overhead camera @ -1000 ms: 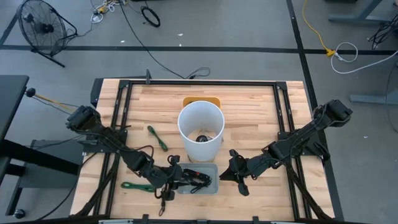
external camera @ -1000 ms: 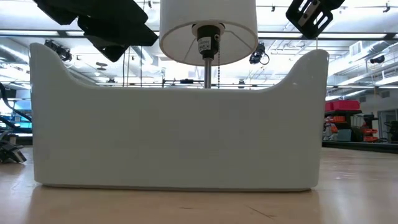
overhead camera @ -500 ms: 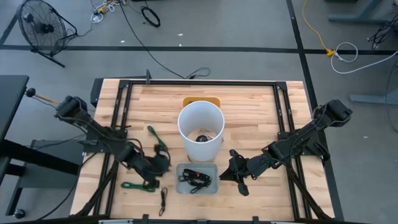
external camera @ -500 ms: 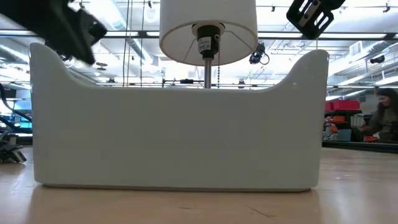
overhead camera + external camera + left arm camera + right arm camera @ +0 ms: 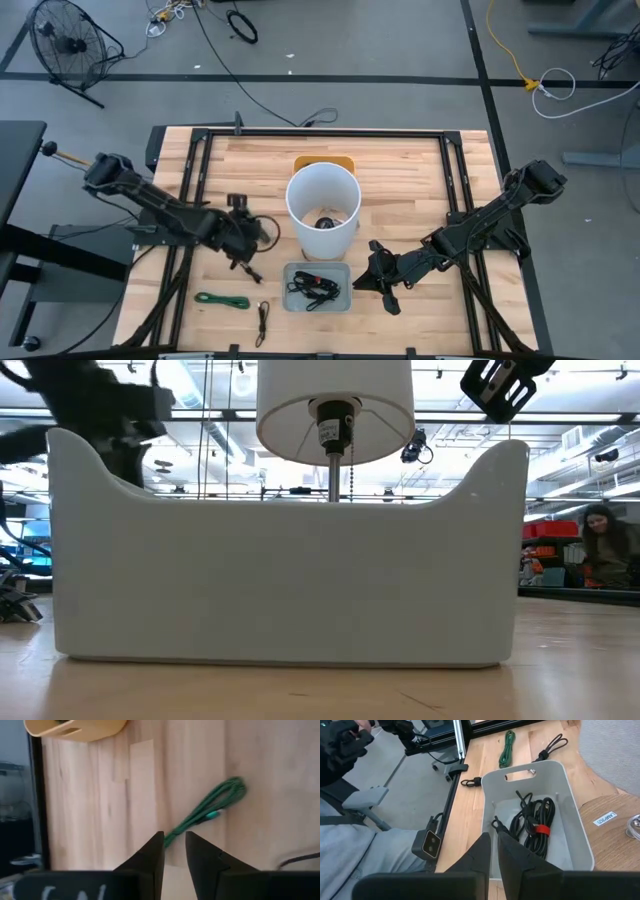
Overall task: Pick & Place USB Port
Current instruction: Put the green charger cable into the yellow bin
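Wooden table (image 5: 400,190), green cable (image 5: 207,815) just beyond left pincer (image 5: 174,851) (narrowly parted)

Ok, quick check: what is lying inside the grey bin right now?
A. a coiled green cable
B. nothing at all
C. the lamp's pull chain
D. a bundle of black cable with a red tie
D. The right wrist view shows a bundle of black cable with a red tie lying in the grey bin, while a green cable lies out on the table beyond it.
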